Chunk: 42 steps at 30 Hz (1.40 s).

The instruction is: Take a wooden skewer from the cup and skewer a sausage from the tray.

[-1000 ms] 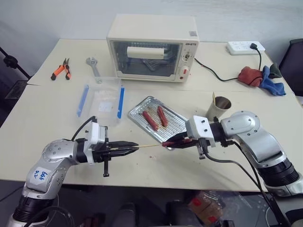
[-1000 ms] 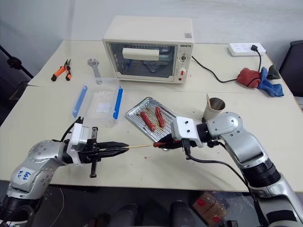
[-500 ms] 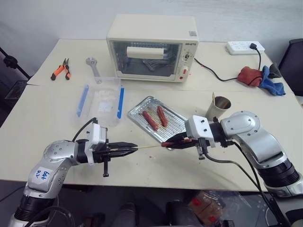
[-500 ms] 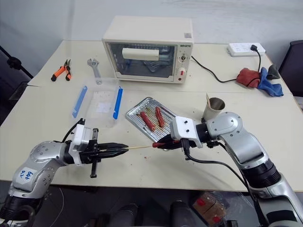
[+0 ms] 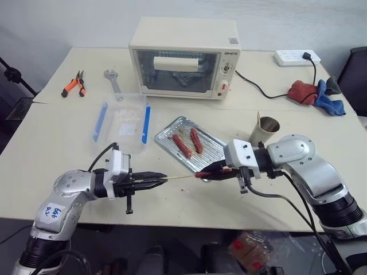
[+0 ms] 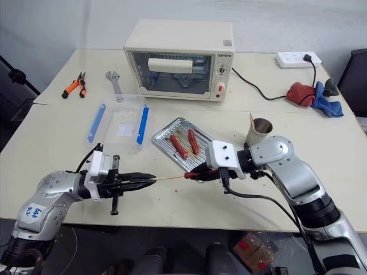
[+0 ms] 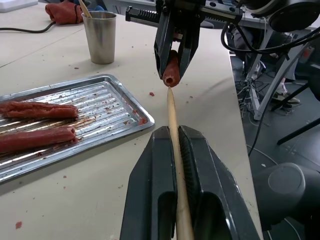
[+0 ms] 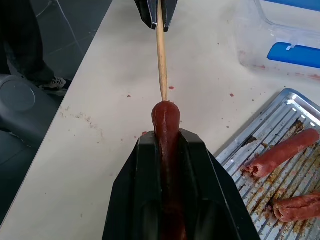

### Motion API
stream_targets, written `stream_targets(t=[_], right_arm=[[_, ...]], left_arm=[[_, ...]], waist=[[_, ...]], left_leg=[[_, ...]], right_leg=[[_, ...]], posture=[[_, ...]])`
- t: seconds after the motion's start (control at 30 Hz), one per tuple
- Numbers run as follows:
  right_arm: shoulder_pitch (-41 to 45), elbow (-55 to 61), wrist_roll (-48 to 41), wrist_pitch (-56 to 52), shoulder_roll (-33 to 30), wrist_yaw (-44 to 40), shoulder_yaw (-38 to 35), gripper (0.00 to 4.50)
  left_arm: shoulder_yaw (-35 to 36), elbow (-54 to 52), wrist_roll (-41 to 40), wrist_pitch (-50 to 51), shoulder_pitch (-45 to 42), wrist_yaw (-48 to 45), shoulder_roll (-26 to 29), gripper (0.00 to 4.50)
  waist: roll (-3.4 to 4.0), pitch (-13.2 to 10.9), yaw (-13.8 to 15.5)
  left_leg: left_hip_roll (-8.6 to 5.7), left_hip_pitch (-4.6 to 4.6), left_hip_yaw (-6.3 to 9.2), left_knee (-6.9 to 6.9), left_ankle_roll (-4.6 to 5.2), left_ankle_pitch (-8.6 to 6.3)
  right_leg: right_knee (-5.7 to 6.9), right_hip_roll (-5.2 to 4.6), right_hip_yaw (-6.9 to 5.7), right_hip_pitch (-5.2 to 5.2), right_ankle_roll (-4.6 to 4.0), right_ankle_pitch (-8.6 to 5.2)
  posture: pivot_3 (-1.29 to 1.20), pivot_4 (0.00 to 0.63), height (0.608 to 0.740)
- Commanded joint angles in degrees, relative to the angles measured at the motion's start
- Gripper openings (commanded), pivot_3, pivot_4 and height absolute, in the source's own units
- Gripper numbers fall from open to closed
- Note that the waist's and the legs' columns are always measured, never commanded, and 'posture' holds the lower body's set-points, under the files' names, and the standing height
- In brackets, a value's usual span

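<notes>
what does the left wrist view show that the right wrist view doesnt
Left wrist view alone: the cup with spare sticks, red cloth behind it, the right gripper head-on shut on the sausage, and the left gripper shut on the wooden skewer.
Right wrist view alone: the clear plastic box with blue clip and someone's shoe on the floor.
Both: skewer tip meeting the sausage's end, the tray with two more sausages, the table.

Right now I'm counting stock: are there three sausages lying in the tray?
No, the tray holds two sausages, and a third, the sausage, is gripped in the right end effector.
</notes>
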<state>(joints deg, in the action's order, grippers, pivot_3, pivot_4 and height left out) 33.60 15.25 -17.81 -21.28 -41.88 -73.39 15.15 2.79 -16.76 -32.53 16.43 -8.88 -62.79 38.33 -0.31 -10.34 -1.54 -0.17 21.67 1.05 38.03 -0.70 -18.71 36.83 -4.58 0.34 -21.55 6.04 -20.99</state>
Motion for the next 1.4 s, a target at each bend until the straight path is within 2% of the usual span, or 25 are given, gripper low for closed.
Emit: stream_targets(t=[0.03, 0.93, 1.4], right_arm=[[-0.10, 1.73, -1.84, 0.55, 0.96, 0.17, -1.37, 0.29], [-6.46, -1.88, -2.68, 8.34, 1.44, -1.55, -3.75, 0.29], [-6.90, -1.73, -2.41, 8.58, 2.72, -0.87, -2.55, 0.29]], left_arm=[[-0.58, -0.89, -0.34, -0.14, -0.99, -0.78, -0.10, 0.00], [1.77, -0.12, -0.64, 0.50, 0.40, -4.62, 3.74, 0.00], [-0.64, -0.30, -0.11, 0.91, -1.63, -3.93, 2.04, 0.00]], waist=[[0.00, 0.00, 0.00], [0.00, 0.00, -0.01], [0.00, 0.00, 0.00]], left_leg=[[0.00, 0.00, 0.00, 0.00, 0.00, 0.00], [-0.01, 0.00, 0.00, 0.02, 0.00, 0.00], [-0.01, 0.00, 0.00, 0.05, 0.00, 0.00]], right_leg=[[0.00, 0.00, 0.00, 0.00, 0.00, 0.00], [0.04, 0.00, 0.00, 0.00, 0.00, 0.00], [0.06, 0.01, 0.00, 0.01, 0.00, 0.00]], posture=[[0.00, 0.150, 0.740], [0.00, 0.150, 0.740], [0.00, 0.150, 0.740]])
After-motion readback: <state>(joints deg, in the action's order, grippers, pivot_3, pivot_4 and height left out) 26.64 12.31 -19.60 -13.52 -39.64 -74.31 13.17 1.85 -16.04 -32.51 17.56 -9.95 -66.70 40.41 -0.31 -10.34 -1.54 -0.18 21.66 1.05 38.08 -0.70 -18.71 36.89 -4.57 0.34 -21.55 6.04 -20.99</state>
